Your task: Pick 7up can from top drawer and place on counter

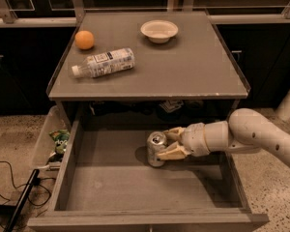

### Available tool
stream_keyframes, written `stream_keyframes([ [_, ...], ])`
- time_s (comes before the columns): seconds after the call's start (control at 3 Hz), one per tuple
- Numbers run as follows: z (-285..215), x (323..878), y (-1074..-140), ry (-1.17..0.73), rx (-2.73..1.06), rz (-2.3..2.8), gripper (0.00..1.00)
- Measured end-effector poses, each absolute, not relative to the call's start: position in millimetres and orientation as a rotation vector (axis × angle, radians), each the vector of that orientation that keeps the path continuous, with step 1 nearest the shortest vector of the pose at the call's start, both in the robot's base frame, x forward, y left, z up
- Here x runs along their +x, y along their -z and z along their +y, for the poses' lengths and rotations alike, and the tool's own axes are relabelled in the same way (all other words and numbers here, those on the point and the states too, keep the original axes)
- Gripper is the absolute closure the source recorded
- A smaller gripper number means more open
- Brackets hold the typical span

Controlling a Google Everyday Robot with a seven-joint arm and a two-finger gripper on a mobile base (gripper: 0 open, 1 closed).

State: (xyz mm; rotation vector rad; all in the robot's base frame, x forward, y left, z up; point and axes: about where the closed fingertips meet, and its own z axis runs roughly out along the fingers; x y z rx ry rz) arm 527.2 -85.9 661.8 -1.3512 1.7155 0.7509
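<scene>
The 7up can (156, 149), silvery with a pull-tab top, stands upright in the open top drawer (111, 187), near its back middle. My gripper (170, 143) reaches in from the right on a pale arm, and its cream fingers (170, 152) are closed around the can's right side. The can still looks to be resting on the drawer bottom. The counter (183, 71) is the grey tabletop directly above the drawer.
On the counter lie a clear plastic bottle (104, 63) on its side, an orange (84, 39) and a white bowl (159, 31). A side bin at the left holds a green packet (61, 140). Cables (14, 197) lie on the floor at the left.
</scene>
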Motion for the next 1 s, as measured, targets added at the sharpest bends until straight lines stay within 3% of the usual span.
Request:
stream_keyframes([
  [0.33, -92.4, 515.4, -666.3, -0.752, -1.351, 1.734, 1.0],
  [1.0, -101.6, 477.8, -750.3, -0.702, -1.381, 1.699, 1.0],
])
